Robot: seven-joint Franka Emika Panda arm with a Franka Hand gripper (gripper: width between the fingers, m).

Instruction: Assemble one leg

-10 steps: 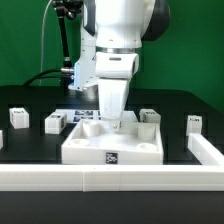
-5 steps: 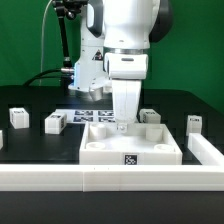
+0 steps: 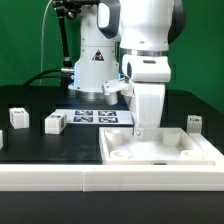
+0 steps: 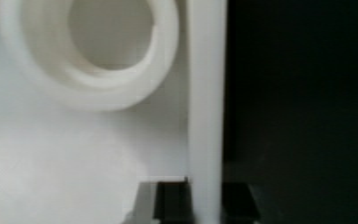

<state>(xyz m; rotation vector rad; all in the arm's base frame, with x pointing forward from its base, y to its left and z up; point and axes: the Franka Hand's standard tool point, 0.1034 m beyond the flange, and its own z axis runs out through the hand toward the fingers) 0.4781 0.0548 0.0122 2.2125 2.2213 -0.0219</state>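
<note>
The large flat white panel (image 3: 160,152) with rounded recesses lies on the black table at the exterior view's right. My gripper (image 3: 139,128) stands upright over its far edge, shut on the panel's thin rim. In the wrist view the rim (image 4: 204,120) runs between my two dark fingers (image 4: 171,205), next to a round recess (image 4: 87,50). Four small white legs with marker tags stand apart from me: three at the exterior view's left (image 3: 17,117) (image 3: 54,122) and one at the right (image 3: 195,123).
The marker board (image 3: 95,117) lies behind the panel near the arm's base. A white rail (image 3: 60,178) runs along the front, and a second rail (image 3: 208,147) runs along the right, close to the panel.
My gripper has slid the panel toward the exterior view's right, up to the right rail. The tag on the panel's front face now barely shows. The legs have not moved.
</note>
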